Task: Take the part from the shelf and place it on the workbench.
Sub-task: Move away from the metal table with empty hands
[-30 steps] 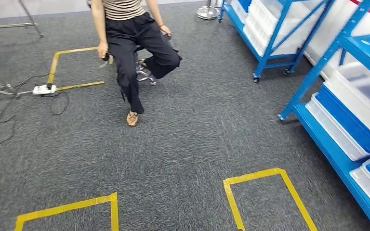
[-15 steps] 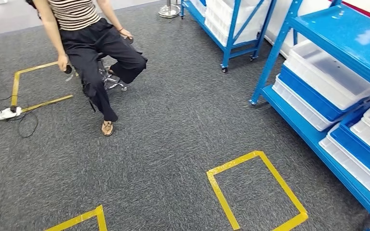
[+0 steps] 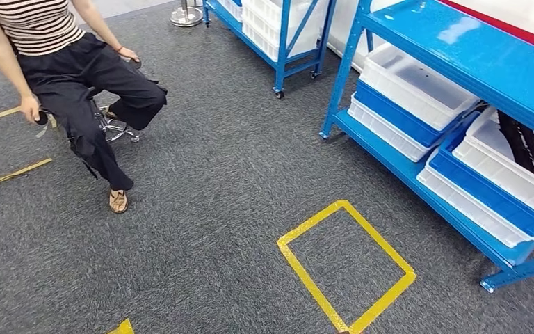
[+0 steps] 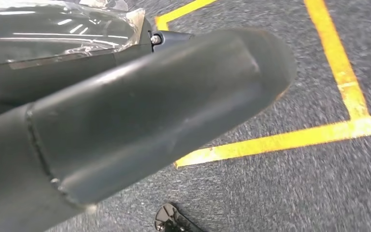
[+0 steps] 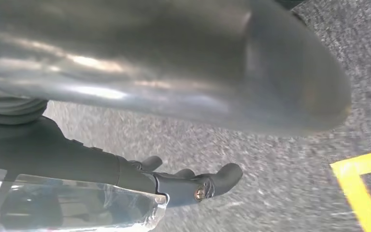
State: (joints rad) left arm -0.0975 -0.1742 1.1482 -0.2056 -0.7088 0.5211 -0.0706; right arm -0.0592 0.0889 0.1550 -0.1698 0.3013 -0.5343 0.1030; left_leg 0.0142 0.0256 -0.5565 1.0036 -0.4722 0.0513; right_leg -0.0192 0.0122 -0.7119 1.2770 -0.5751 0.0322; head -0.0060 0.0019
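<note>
A robot's view down onto grey carpet, with the task barely begun. A blue metal shelf (image 3: 459,49) runs along the right edge of the carpet, its lower level stacked with white and blue bins (image 3: 417,94). Something dark lies in the bin nearest the right edge, possibly the part to fetch, though it is too cut off to say. A second blue shelf (image 3: 278,35) stands at the carpet's far edge. A yellow tape rectangle (image 3: 346,268) marks the carpet just in front of the near shelf (probably a standing spot). No workbench is in sight.

The right hand (image 5: 193,186) hangs beside the robot's body over the carpet, its dark fingers gently curved, spaced apart and holding nothing. The left hand (image 4: 174,220) shows large and dark above the carpet, holding nothing, though whether it is open or closed cannot be told.

A person (image 3: 62,76) sits on a chair near the far left corner of the carpet, well apart from the shelves.

Judged from this, reaching, grasping, carrying and placing all remain to be done.
</note>
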